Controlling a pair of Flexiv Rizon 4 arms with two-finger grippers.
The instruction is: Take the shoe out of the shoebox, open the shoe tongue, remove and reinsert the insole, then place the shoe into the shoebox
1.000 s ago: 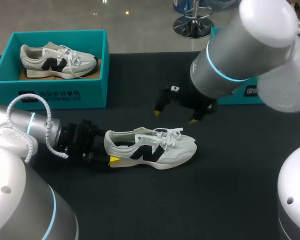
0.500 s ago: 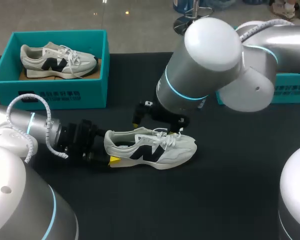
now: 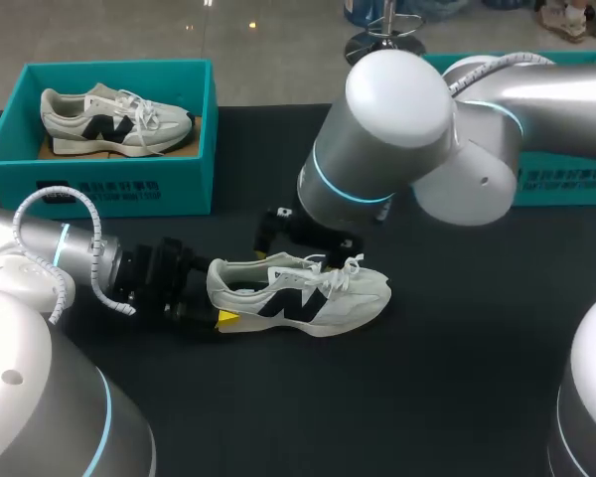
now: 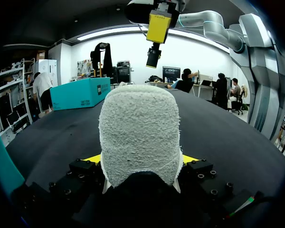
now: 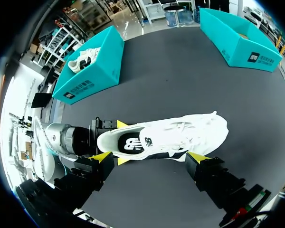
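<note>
You are looking at the shoe (image 3: 308,293) lying sole-down on the table (image 3: 457,378), approx. mid-table, outside both boxes. Its long axis is running side to side across the table: heel pointing to the L arm's side, toe pointing to the R. The L gripper (image 3: 217,296) is coming in low from the L and clamping the heel. The head view is showing only one yellow tip of it, beside the sole. The L wrist view is showing the rest: the fuzzy back of the heel is sitting between both tips and touching each, so the fingers are grasping the shoe from two sides. The R gripper (image 5: 151,159) is hovering above the shoe with fingers spread wide, not touching anything. In the head view the R arm's body is covering only the top of this gripper. The R wrist view is looking straight down, with one tip showing either side of the mid-shoe. That view is also looking into the shoe's opening, where the dark insole (image 5: 133,142) is lying in place; the head view is giving only a dark slit there. The L shoebox (image 3: 109,189) is standing at the table's far L corner, holding a second shoe (image 3: 114,119), toe to the R. The R shoebox (image 5: 240,40) is standing at the far R, partly behind the R arm in the head view.
</note>
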